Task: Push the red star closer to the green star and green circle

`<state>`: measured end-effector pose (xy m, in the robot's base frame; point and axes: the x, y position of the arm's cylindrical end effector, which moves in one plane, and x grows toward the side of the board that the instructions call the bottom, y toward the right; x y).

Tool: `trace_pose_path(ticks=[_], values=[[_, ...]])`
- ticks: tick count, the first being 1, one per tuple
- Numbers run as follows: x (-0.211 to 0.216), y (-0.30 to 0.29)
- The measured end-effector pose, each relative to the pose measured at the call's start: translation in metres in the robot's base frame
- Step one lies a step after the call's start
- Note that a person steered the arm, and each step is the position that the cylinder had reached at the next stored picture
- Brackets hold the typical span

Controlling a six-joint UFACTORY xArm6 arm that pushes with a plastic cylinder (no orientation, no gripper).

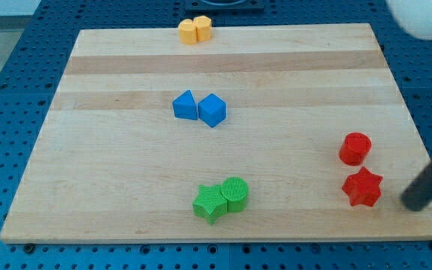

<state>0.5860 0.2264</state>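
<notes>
The red star lies near the board's right edge, toward the view's bottom. The green star and the green circle touch each other at the bottom middle, far to the left of the red star. My tip is the lower end of the dark rod coming in from the right. It stands just right of the red star and slightly below it, with a small gap between them.
A red circle sits just above the red star. A blue triangle and a blue cube touch at mid-board. Two yellow blocks sit at the top edge. The wooden board rests on a blue mat.
</notes>
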Motion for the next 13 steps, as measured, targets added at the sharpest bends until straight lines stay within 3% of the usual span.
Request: trace_pose_path(ticks=[2, 3, 5, 6, 7, 9, 10, 11, 12, 13], values=[[-0.028, -0.160], [-0.030, -0.151], [-0.004, -0.050], [-0.017, -0.016], [-0.041, -0.050], [-0.055, -0.205], [-0.058, -0.171], [-0.091, -0.158], [-0.122, -0.181], [-0.097, -0.221]])
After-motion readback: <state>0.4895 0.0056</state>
